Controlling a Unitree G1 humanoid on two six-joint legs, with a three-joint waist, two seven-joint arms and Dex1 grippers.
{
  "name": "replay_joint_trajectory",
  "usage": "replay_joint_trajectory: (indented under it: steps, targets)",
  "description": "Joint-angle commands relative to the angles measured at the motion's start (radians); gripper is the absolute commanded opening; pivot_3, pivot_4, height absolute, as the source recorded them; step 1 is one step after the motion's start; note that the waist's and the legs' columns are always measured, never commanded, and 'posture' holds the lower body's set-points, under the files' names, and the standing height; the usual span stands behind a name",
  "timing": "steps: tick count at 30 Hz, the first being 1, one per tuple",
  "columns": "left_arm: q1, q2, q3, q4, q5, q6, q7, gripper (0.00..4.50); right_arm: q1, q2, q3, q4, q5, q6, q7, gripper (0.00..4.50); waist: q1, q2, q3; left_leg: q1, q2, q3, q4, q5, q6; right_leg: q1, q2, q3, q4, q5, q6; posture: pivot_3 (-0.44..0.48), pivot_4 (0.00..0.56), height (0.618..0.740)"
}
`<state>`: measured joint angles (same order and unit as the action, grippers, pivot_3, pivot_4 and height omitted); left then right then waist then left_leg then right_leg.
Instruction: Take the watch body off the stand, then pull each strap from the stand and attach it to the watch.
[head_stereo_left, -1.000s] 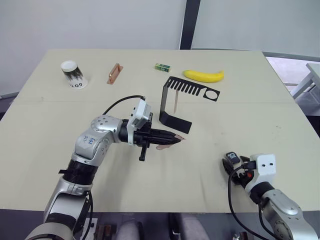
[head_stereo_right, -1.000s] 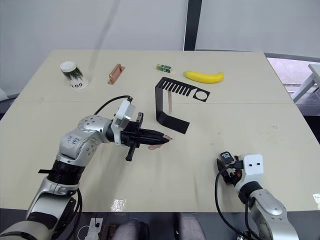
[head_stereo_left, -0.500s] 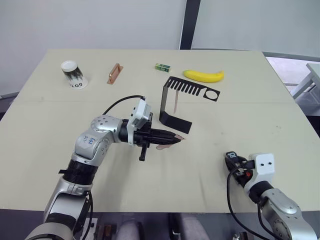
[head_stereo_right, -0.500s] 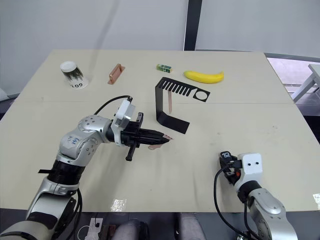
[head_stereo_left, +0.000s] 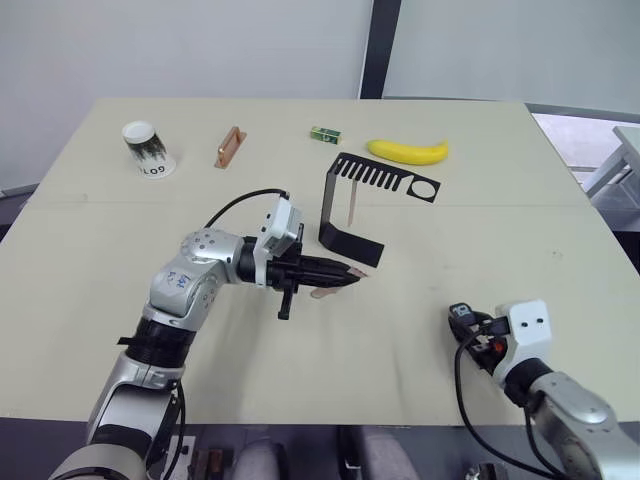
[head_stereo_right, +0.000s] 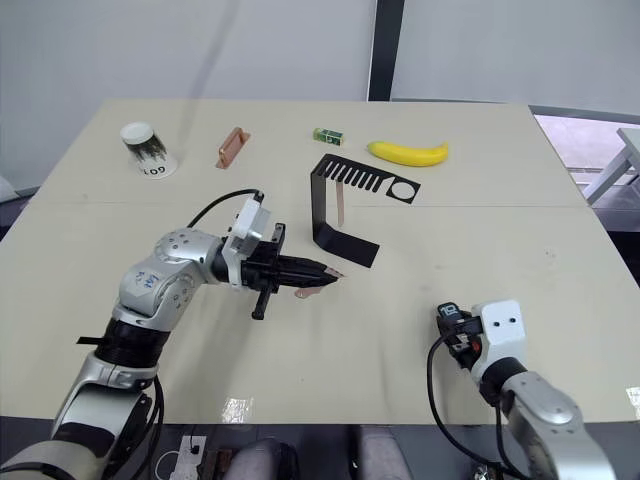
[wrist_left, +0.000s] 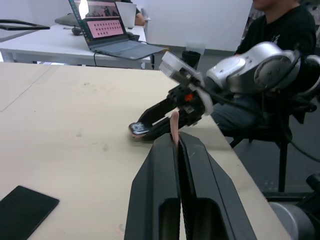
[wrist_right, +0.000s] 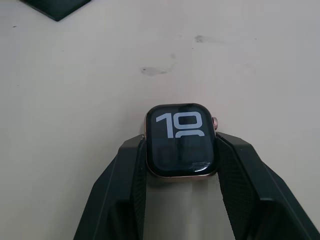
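- The left gripper (head_stereo_left: 352, 273) was held raised over the middle of the counter (head_stereo_left: 420, 260), just in front of the foot of the stand (head_stereo_left: 349, 243); its jaws were closed narrow on one pinkish strap (wrist_left: 174, 125), which stuck out past the fingertips.
- In the left wrist view that strap rose upright from between the two pressed-together fingers (wrist_left: 155, 175).
- The second strap (head_stereo_left: 352, 207) hung upright under the slotted top plate of the stand, beside the thin upright.
- The stand sat on its flat foot near the middle of the counter, its top plate with slots and round hole reaching toward the right.
- The right gripper (wrist_right: 181, 165) was near the front right edge of the counter, well apart from the stand; its jaws gripped the watch body (wrist_right: 181, 139) by its two sides.
- The watch body's screen faced up toward the wrist camera and showed large white digits; a small crown showed on one side, and the case rim looked rose-gold.
- Whether the watch body was touching the counter or held just above it could not be told.
- At the back of the counter lay a banana (head_stereo_left: 407, 151), a small green box (head_stereo_left: 324, 133), a copper-brown block (head_stereo_left: 229, 146) and an upturned paper cup (head_stereo_left: 147, 148), all well apart from both grippers.
- A seated person (wrist_left: 280, 30) in dark clothing and a laptop (wrist_left: 107, 30) on another table showed in the left wrist view.
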<state>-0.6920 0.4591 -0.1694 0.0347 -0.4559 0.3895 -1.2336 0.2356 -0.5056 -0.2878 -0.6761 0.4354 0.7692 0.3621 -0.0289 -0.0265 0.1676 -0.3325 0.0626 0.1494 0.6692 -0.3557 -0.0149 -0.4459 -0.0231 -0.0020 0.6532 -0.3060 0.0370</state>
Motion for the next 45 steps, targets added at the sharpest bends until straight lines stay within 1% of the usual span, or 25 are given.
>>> replay_joint_trajectory:
  steps: [1, 4, 6, 9, 11, 14, 18, 22, 27, 33, 45]
  targets:
    - [-0.014, 0.023, -0.044, 0.045, 0.114, -0.217, -0.061, 0.00, -0.066, -0.079, -0.088, -0.094, 0.251, 0.216, 0.076, 1.51, -0.002, 0.000, 0.000, 0.000, 0.000, 0.000, 0.000, 0.000, 0.000, 0.000, 0.000, 0.000, 0.000, 0.000, 0.000, 0.000, 0.150, 0.740]
    - [-0.011, 0.019, -0.064, 0.078, 0.153, -0.312, -0.087, 0.00, -0.178, -0.113, -0.135, -0.069, 0.479, 0.397, 0.052, 1.51, 0.000, 0.000, 0.000, 0.000, 0.000, 0.000, 0.000, 0.000, 0.000, 0.000, 0.000, 0.000, 0.000, 0.000, 0.000, 0.000, 0.150, 0.740]
    - [-0.007, 0.015, -0.078, 0.093, 0.183, -0.384, -0.099, 0.00, -0.261, -0.095, -0.158, -0.006, 0.649, 0.506, -0.014, 1.51, 0.000, 0.000, 0.000, 0.000, 0.000, -0.001, 0.000, 0.000, 0.000, 0.000, 0.000, 0.000, 0.000, 0.000, 0.000, 0.000, 0.150, 0.740]
    - [-0.011, 0.002, -0.087, 0.117, 0.218, -0.464, -0.091, 0.00, -0.355, -0.091, -0.147, 0.090, 0.830, 0.602, -0.119, 1.51, 0.001, 0.000, 0.000, -0.001, 0.000, -0.001, 0.000, 0.000, 0.001, 0.000, 0.000, 0.000, 0.000, 0.000, 0.000, 0.000, 0.150, 0.740]
    - [-0.014, -0.005, -0.088, 0.126, 0.234, -0.496, -0.081, 0.00, -0.404, -0.088, -0.121, 0.153, 0.937, 0.616, -0.200, 1.51, 0.001, 0.000, 0.000, -0.002, 0.000, -0.002, 0.000, 0.000, 0.001, 0.000, 0.000, 0.000, -0.001, 0.000, 0.000, 0.000, 0.150, 0.740]
    - [-0.019, -0.020, -0.087, 0.133, 0.252, -0.515, -0.055, 0.00, -0.452, -0.096, -0.069, 0.206, 1.019, 0.618, -0.279, 1.51, 0.001, 0.000, 0.000, -0.002, 0.000, -0.002, 0.000, 0.000, 0.002, 0.000, 0.000, 0.000, -0.001, 0.000, 0.000, 0.000, 0.150, 0.740]
    - [-0.007, -0.023, -0.096, 0.128, 0.278, -0.543, -0.048, 0.00, -0.479, -0.112, -0.001, 0.272, 1.172, 0.560, -0.406, 1.51, -0.001, 0.000, 0.000, -0.002, 0.000, -0.002, 0.000, 0.000, 0.002, 0.000, -0.001, 0.000, -0.001, 0.000, 0.001, 0.000, 0.150, 0.740]
    - [0.001, -0.030, -0.104, 0.122, 0.297, -0.555, -0.033, 0.00, -0.495, -0.141, 0.064, 0.307, 1.294, 0.488, -0.497, 1.51, -0.002, 0.000, 0.000, -0.002, 0.001, -0.001, 0.000, 0.000, 0.002, 0.000, -0.001, 0.000, -0.001, 0.000, 0.001, 0.000, 0.150, 0.740]
    - [0.003, -0.026, -0.109, 0.116, 0.305, -0.560, -0.025, 0.00, -0.504, -0.189, 0.129, 0.323, 1.404, 0.406, -0.560, 1.51, -0.001, 0.000, 0.000, -0.002, 0.001, -0.002, 0.000, 0.000, 0.002, 0.000, -0.001, 0.000, -0.001, 0.001, 0.001, 0.000, 0.150, 0.740]
    - [0.005, -0.024, -0.110, 0.115, 0.308, -0.562, -0.021, 0.00, -0.499, -0.247, 0.187, 0.308, 1.471, 0.334, -0.580, 1.51, -0.001, 0.000, 0.000, -0.003, 0.001, -0.002, 0.000, 0.000, 0.002, 0.000, -0.001, 0.000, -0.002, 0.001, 0.001, 0.000, 0.150, 0.740]
    - [-0.007, -0.031, -0.109, 0.127, 0.303, -0.551, -0.014, 0.00, -0.471, -0.314, 0.226, 0.279, 1.470, 0.271, -0.564, 1.51, 0.000, 0.000, 0.000, -0.003, 0.001, -0.002, 0.000, 0.000, 0.002, 0.000, -0.001, 0.000, -0.002, 0.001, 0.001, 0.000, 0.150, 0.740]
